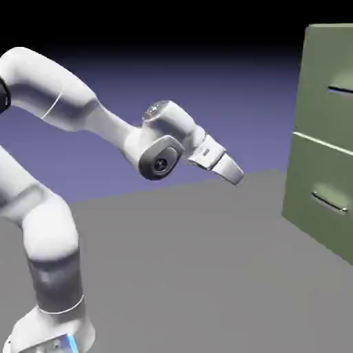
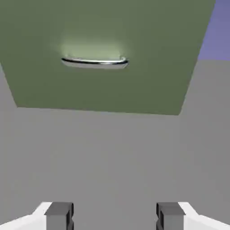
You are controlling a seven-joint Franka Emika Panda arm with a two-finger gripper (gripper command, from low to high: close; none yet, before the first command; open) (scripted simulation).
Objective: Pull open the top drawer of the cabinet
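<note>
The olive-green cabinet [image 1: 324, 138] stands at the exterior view's right edge. Its top drawer [image 1: 329, 65] carries a thin silver handle [image 1: 341, 89], cut off by the picture's edge. My gripper [image 1: 236, 176] hangs well to the left of the cabinet, apart from it, tilted down toward the table. In the hand view the fingertips [image 2: 58, 214] stand wide apart, so the gripper [image 2: 114, 215] is open with nothing between them. Ahead of them the hand view shows a green drawer front [image 2: 103, 27] with a silver bar handle [image 2: 95, 62]; it reaches the table, so it looks like the lower drawer.
The lower drawer front [image 1: 317, 207] has its own silver handle [image 1: 329, 202]. Grey table [image 1: 193, 262] stretches between the arm and the cabinet. The arm's base stands at the lower left.
</note>
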